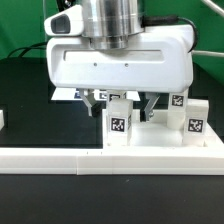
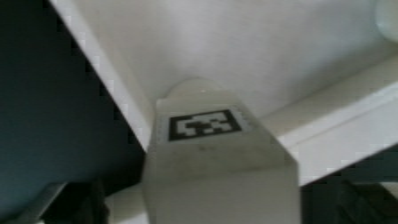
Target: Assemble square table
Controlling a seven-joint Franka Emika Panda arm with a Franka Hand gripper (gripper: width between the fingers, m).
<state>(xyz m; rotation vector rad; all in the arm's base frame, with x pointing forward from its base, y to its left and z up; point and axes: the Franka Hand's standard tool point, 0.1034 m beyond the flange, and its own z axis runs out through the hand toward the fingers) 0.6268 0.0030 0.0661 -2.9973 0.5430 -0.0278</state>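
Four white legs (image 1: 118, 122) with black-and-white tags stand up on the square table (image 1: 60, 158), which lies flat on the dark table top. The gripper (image 1: 122, 104) hangs right over the front left leg, jaws spread wide, holding nothing. Close the jaws on the leg next. The long white bar (image 1: 40, 157) sits in front.

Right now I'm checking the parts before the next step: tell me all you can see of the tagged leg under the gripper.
The leg is a short white block, plastic by its look, with a black-and-white tag on its face. In the exterior view it stands upright on the tabletop slab, between the open fingers of the gripper; whether a finger touches it cannot be told. The wrist view shows it tapering toward its tag end, against white surfaces.
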